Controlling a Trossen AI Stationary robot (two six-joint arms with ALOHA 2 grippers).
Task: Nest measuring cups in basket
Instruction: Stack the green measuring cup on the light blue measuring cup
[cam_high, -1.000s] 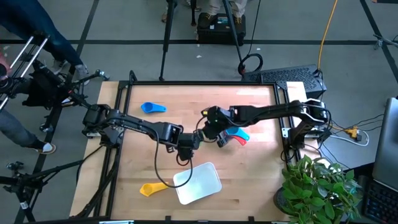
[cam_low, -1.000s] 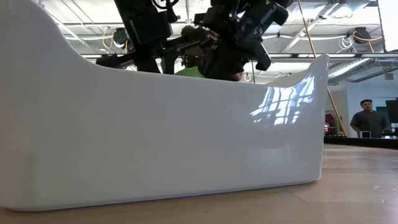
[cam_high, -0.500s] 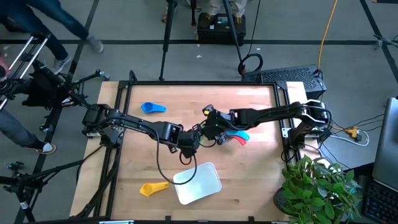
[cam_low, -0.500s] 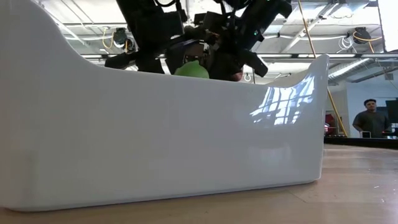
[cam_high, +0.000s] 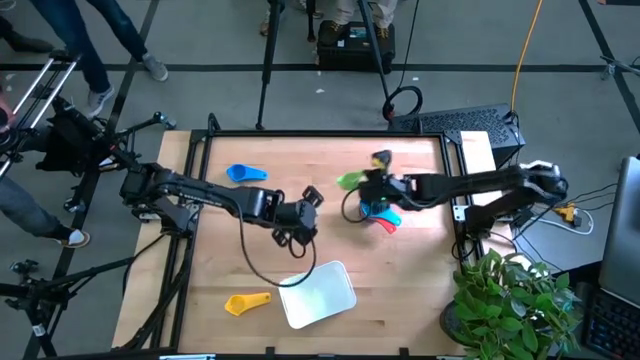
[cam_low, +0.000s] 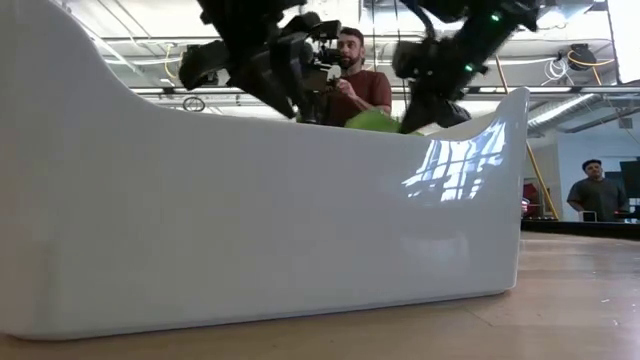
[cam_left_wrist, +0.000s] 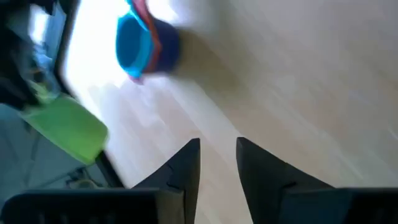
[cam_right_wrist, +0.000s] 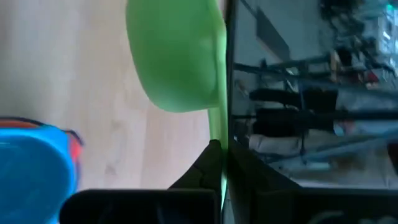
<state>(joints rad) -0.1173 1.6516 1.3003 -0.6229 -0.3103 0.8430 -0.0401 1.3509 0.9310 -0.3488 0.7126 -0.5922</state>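
My right gripper (cam_high: 365, 184) is shut on a green measuring cup (cam_high: 349, 180), held above the table's middle, right of centre; the low view shows the cup (cam_low: 375, 122) behind the basket wall. My left gripper (cam_high: 308, 203) hangs open just left of it with nothing between its fingers (cam_left_wrist: 217, 155). A stack of blue and red cups (cam_high: 381, 215) sits on the wood below the right gripper. One blue cup (cam_high: 245, 173) lies at the far left, a yellow cup (cam_high: 245, 302) at the near left. The whitish basket (cam_high: 318, 293) rests near the front edge. My right gripper pinches the green cup's flat handle (cam_right_wrist: 218, 138) between its two fingers, which come from the table's right, slanting downward. The handle runs along the fingers, and the bowl (cam_right_wrist: 177, 56) sticks out past the fingertips. The cup is lifted clear of the table.
The basket's wall (cam_low: 250, 220) fills most of the low view. People stand beyond the table's far and left sides. A potted plant (cam_high: 515, 300) stands off the near right corner. Bare wood lies between the basket and the cup stack.
Both grippers met over the table's middle at the green cup. Now my right gripper alone carries it, having swung toward the far right edge, and my left gripper has let go, risen and rolled its wrist. The other cups and the basket kept still.
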